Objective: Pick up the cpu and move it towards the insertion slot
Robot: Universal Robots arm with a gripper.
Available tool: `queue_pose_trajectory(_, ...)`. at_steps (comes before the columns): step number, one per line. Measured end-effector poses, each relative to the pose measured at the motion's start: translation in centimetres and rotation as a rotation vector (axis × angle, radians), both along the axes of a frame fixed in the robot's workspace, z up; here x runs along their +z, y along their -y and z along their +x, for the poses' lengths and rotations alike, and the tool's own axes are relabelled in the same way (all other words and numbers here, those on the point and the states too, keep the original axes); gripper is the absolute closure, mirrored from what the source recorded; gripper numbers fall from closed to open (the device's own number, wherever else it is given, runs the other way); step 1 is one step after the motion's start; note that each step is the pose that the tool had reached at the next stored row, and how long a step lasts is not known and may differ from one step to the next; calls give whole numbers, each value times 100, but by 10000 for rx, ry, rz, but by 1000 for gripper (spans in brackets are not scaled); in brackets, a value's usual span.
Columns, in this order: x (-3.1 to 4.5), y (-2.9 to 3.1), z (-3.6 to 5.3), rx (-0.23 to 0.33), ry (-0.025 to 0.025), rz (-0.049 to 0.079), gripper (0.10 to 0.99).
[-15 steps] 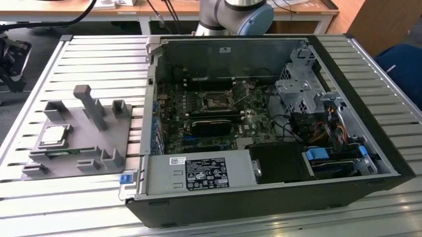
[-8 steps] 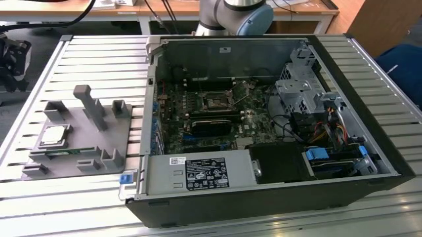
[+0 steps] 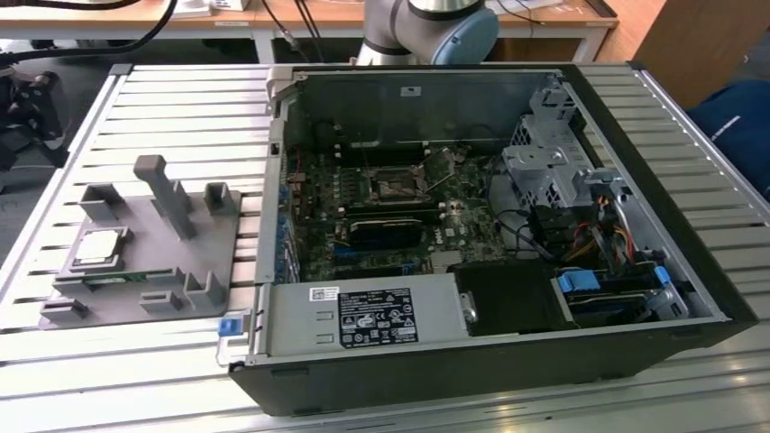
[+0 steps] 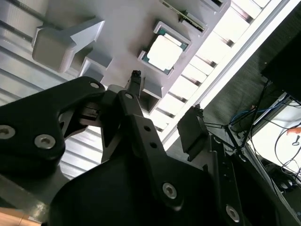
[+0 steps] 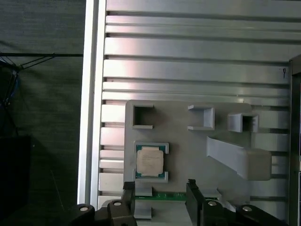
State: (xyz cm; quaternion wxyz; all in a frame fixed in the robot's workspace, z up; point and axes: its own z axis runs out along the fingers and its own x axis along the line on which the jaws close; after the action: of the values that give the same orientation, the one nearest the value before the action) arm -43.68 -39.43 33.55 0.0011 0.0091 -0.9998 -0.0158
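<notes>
I see the claw [image 5: 160, 192] in both wrist views hanging over the gray tray [image 5: 188, 141], its two black fingers [image 5: 128, 194] spread apart and gripping nothing. The cpu [image 5: 150, 162] lies flat in its square pocket in the tray, untouched. A thin green memory stick [image 5: 164, 196] lies just beside it.

In the exterior view the tray rests on the slatted worktop [image 3: 157, 99] at nine o'clock of the open computer case [image 3: 481, 379], on the exterior view's left. There the cpu is at about eight o'clock of the tray's tall post [image 3: 169, 194].

The insertion slot [image 3: 395, 187] sits on the green board [image 3: 316, 236] inside the case, at twelve o'clock of a long black block [image 3: 385, 231], well apart from the cpu.
</notes>
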Motion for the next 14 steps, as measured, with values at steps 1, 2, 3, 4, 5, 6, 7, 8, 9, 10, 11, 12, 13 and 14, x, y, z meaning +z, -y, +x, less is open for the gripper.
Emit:
queue_pose_trajectory(1,-17,0,0,0,-13,-1,506)
queue_pose_trajectory(2,-36,0,0,-1,-22,-1,506)
queue_pose_trajectory(3,-54,0,-1,-1,-24,-1,447)
queue_pose_trajectory(4,-72,0,-2,0,-24,0,447)
queue_pose_trajectory(5,-89,0,-3,0,-25,-1,384)
queue_pose_trajectory(6,-108,1,-4,1,-24,-1,384)
queue_pose_trajectory(7,-126,0,-5,0,-24,0,384)
queue_pose_trajectory(8,-146,0,-6,0,-24,0,384)
queue_pose_trajectory(9,-163,0,-7,0,-24,0,384)
queue_pose_trajectory(10,-181,0,-9,0,-24,0,384)
queue_pose_trajectory(11,-199,0,-11,0,-25,-1,384)
queue_pose_trajectory(12,-217,0,-14,0,-25,-1,384)
queue_pose_trajectory(13,-234,0,-17,0,-24,-1,384)
queue_pose_trajectory(14,-251,0,-20,0,-24,0,384)
